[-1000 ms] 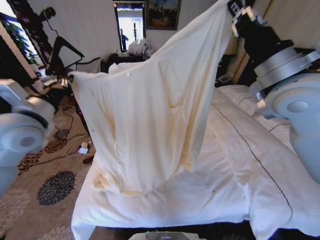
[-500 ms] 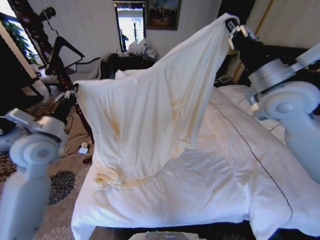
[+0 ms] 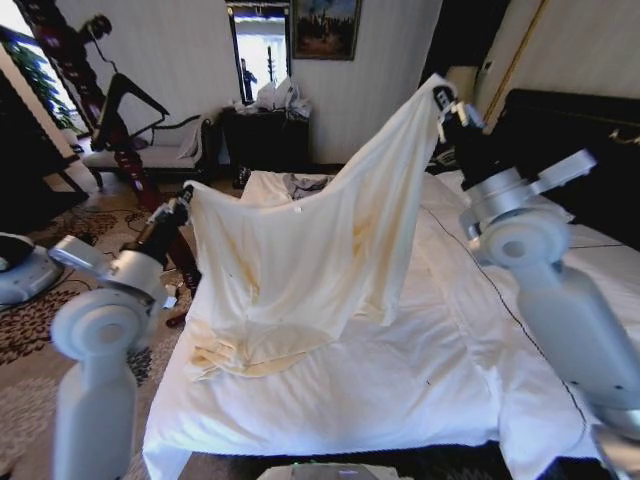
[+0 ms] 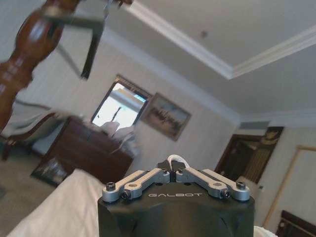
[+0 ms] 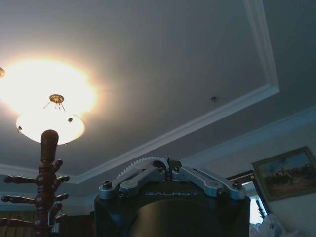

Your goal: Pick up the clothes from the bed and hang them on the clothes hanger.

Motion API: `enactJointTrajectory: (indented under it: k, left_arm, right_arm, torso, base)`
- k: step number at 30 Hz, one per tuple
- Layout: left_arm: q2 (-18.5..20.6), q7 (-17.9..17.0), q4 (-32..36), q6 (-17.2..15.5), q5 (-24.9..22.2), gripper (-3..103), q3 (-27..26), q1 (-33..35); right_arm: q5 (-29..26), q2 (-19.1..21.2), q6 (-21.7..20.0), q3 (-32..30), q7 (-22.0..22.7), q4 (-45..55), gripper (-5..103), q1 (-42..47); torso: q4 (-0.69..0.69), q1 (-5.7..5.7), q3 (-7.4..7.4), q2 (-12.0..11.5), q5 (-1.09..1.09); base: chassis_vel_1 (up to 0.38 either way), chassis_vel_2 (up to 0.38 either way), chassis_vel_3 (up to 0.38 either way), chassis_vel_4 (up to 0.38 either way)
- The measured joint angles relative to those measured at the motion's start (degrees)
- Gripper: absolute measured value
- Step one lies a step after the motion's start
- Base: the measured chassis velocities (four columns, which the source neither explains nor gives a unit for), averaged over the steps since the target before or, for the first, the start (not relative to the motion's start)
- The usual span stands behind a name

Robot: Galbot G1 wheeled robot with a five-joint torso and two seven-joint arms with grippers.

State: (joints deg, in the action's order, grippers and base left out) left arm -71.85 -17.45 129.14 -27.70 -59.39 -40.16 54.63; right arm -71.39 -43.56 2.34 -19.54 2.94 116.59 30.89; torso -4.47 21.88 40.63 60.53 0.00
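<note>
garment lifted, not yet hung
left gripper [image 3: 185, 199] and right gripper [image 3: 441, 101] clamp the clothes [image 3: 300, 270] spread above the bed [image 3: 420, 380]; clothes hanger [image 3: 125, 105] at upper left is bare.

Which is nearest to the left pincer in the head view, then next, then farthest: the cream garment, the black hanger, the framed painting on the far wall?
Measured from the left pincer:
1. Cream, thin-fabric long-sleeved garment: its corner is pinched in the pincer, so they touch.
2. Black wide-shouldered hanger: up and to the left, on the reddish-brown wooden pole.
3. Framed painting: high on the back wall, across the room.
</note>
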Motion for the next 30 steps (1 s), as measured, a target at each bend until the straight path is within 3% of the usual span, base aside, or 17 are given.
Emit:
enactJointTrajectory:
  k: [3,7,10,12,13,17,18,22,26,30]
  left_arm:
    - [-2.5,0.0,0.9,-0.2,2.7,0,3.3,0.8]
    - [-2.1,-0.1,3.8,-1.1,3.1,0,4.8,1.9]
    - [3.1,-0.2,8.6,-2.4,2.5,0,4.4,3.7]
    - [9.3,-0.3,11.7,-3.3,1.2,0,2.2,4.2]
    - [9.3,-0.3,11.7,-3.3,1.2,0,2.2,4.2]
    - [24.8,-1.1,14.4,-3.8,-3.6,0,-4.7,2.0]
    - [24.8,-1.1,14.4,-3.8,-3.6,0,-4.7,2.0]
    - [37.9,-4.2,12.2,-3.6,-13.1,0,-7.6,-7.5]
    - [42.0,-5.4,11.5,-2.8,-17.5,0,-9.7,-10.2]
    - [43.8,-5.5,13.0,-2.8,-21.2,0,-13.7,-9.2]
  right_arm:
    - [2.1,-1.1,-0.2,1.0,1.2,-0.4,1,0.7]
    - [3.6,-1.2,-0.3,1.2,2.1,0.3,1,1.7]
    - [5.0,0.1,-0.3,1.3,2.3,1.9,1,3.7]
    - [5.7,1.0,-0.1,1.3,2.2,3.0,1,5.2]
    - [5.7,1.0,-0.1,1.3,2.2,3.0,1,5.2]
    - [6.9,1.0,0.0,-0.1,1.6,4.2,1,6.9]
    - [6.9,1.0,0.0,-0.1,1.6,4.2,1,6.9]
    - [6.7,1.0,-0.1,-1.7,1.7,5.0,1,6.2]
    - [6.5,1.8,-0.4,-3.5,2.2,6.3,1,6.1]
    - [5.2,3.8,-0.9,-6.5,2.6,8.9,1,6.8]
  torso:
    - [0.01,0.01,0.00,0.0,0.00]
    - [0.02,0.00,0.00,0.0,0.00]
    - [0.01,0.00,0.00,0.0,0.00]
    - [0.03,-0.01,0.00,0.0,-0.02]
    - [0.03,-0.01,0.00,0.0,-0.02]
    - [0.02,-0.01,0.00,0.0,-0.01]
    - [0.02,-0.01,0.00,0.0,-0.01]
    - [-0.01,0.00,0.00,0.0,0.00]
    - [0.01,0.01,0.00,0.0,0.02]
    - [0.02,0.00,0.00,0.0,-0.03]
  base:
    - [0.000,0.000,0.000,0.000]
    - [0.000,0.000,0.000,0.000]
    - [0.000,0.000,0.000,0.000]
    - [0.000,0.000,0.000,0.000]
    - [0.000,0.000,0.000,0.000]
    - [0.000,0.000,0.000,0.000]
    - [0.000,0.000,0.000,0.000]
    - [0.000,0.000,0.000,0.000]
    - [0.000,0.000,0.000,0.000]
    - [0.000,0.000,0.000,0.000]
